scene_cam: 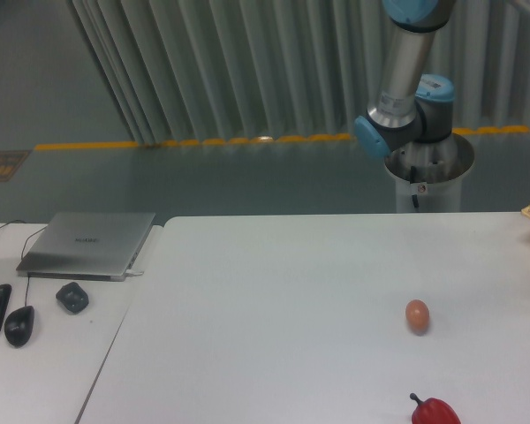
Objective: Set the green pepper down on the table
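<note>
Currently no gripper or green pepper in view; jaws' state untellable. Arm in view; egg (417,315), red pepper (435,412) on table (274,309). Risk: grabbing red pepper instead.

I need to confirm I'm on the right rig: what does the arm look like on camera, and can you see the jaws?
Only part of the arm shows: a silver-grey metal tube with light-blue caps at the joints, on a pale cylindrical pedestal behind the table. A dark cable and a small tag hang at the pedestal's front. The gripper is outside the picture.
</note>
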